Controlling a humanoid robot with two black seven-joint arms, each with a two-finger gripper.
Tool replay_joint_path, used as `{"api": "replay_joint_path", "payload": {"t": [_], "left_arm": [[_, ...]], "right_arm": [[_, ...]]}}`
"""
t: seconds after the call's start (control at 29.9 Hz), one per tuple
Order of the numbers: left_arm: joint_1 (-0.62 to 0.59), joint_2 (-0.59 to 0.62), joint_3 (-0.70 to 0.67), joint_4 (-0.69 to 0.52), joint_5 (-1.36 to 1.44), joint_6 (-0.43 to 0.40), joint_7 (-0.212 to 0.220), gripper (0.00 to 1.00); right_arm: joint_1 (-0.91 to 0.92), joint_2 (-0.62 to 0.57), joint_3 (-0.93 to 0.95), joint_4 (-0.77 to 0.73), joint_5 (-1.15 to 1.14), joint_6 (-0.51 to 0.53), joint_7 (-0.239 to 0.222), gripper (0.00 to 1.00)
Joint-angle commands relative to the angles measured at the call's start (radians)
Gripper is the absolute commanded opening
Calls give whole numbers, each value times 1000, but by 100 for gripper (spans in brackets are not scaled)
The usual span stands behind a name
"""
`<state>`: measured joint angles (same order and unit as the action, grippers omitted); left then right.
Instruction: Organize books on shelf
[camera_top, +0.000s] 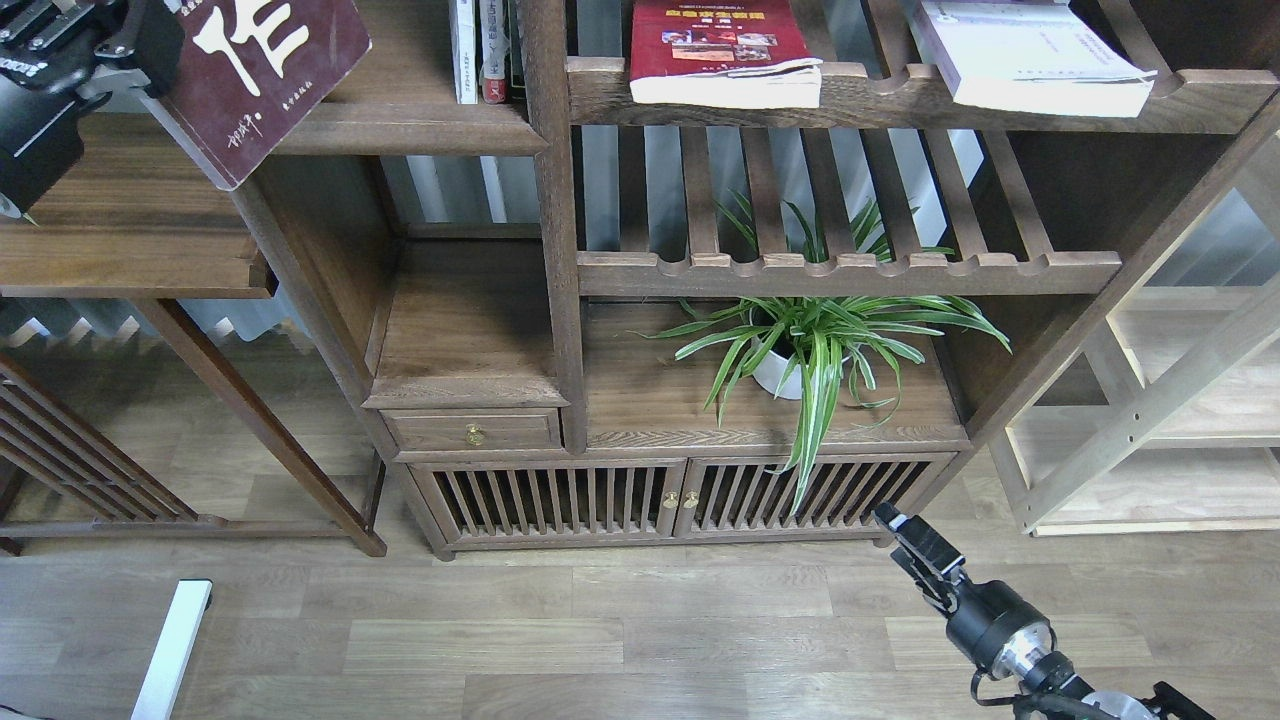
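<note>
Jaws on the left gripper (140, 45) clamp the maroon book (262, 75) by its edge, tilted above the solid shelf (400, 130), probably lining it up beside the upright books (487, 50). Right gripper (893, 522) hangs low over the floor, can't tell its gap.

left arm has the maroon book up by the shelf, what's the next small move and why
Probably ease the maroon book rightward and upright it toward the standing books. It hangs tilted in the left tool over the solid shelf's left end, and bare board lies between it and those spines. The right tool is low and moving.
</note>
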<state>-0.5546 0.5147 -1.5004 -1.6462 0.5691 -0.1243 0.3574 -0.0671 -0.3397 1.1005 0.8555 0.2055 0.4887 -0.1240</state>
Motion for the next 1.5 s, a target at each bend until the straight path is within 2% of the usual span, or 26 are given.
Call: {"api": "replay_joint_path", "payload": {"t": [0.0, 0.13, 0.33, 0.43, 0.5, 0.7, 1.07, 1.3, 1.47], "left_arm": [[-40, -39, 20, -12, 66, 93, 9, 0], [-149, -119, 104, 3, 164, 267, 12, 1], [-172, -154, 170, 31, 183, 343, -3, 0], [-206, -217, 195, 39, 259, 481, -6, 0], [-229, -231, 215, 49, 294, 540, -5, 1], [-289, -254, 281, 107, 302, 566, -14, 0], [-447, -295, 344, 350, 295, 555, -90, 1], [-498, -337, 397, 509, 247, 546, -205, 2], [-591, -354, 494, 692, 138, 517, -333, 2]], "right_arm": [[-2, -9, 16, 0, 0, 0, -2, 99], [-2, -10, 16, 2, 0, 0, -3, 99], [-2, -12, 38, 2, 0, 0, -3, 99], [-2, -12, 50, 2, 2, 0, -2, 99], [-2, -12, 51, 2, 6, 0, -2, 98], [0, -10, 64, 2, 25, 0, -2, 99], [4, -10, 79, 2, 38, 0, -2, 99], [6, -12, 101, 8, 52, 0, -2, 98], [9, -12, 107, 13, 52, 0, -2, 98]]}}
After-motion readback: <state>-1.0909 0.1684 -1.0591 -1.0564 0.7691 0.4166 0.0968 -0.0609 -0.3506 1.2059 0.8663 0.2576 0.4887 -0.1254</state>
